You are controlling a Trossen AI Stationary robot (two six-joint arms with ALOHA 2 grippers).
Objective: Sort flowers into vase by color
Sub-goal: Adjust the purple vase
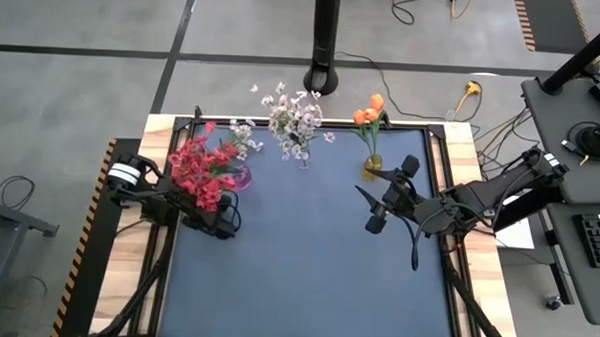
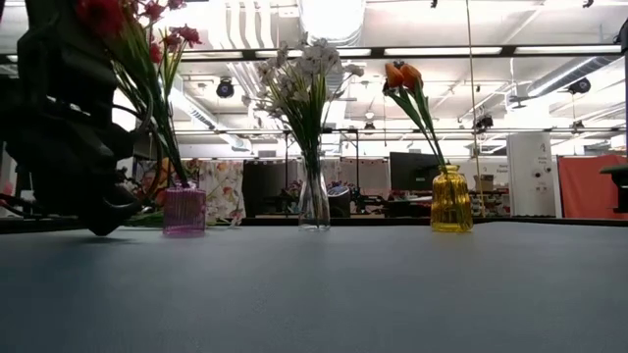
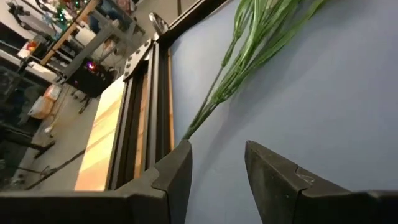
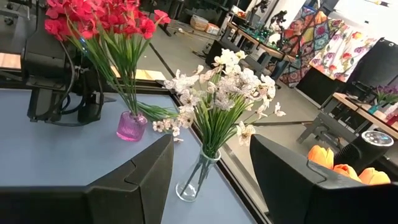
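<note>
While three vases (image 2: 314,201) each hold one flower colour | both arms' jaws open, holding nothing

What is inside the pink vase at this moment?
The pink vase holds red flowers on green stems. A pale-blossom sprig lies beside it, outside. The tinted glass hides the stem ends and whether it holds water.

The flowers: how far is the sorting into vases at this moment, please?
It looks nearly finished. The red flowers stand in the pink vase, the white flowers in the clear vase, and the orange flowers in the yellow vase. Nothing is in hand: the left gripper and the right gripper are both open and empty. Another white sprig lies loose on the table, so little seems left.
</note>
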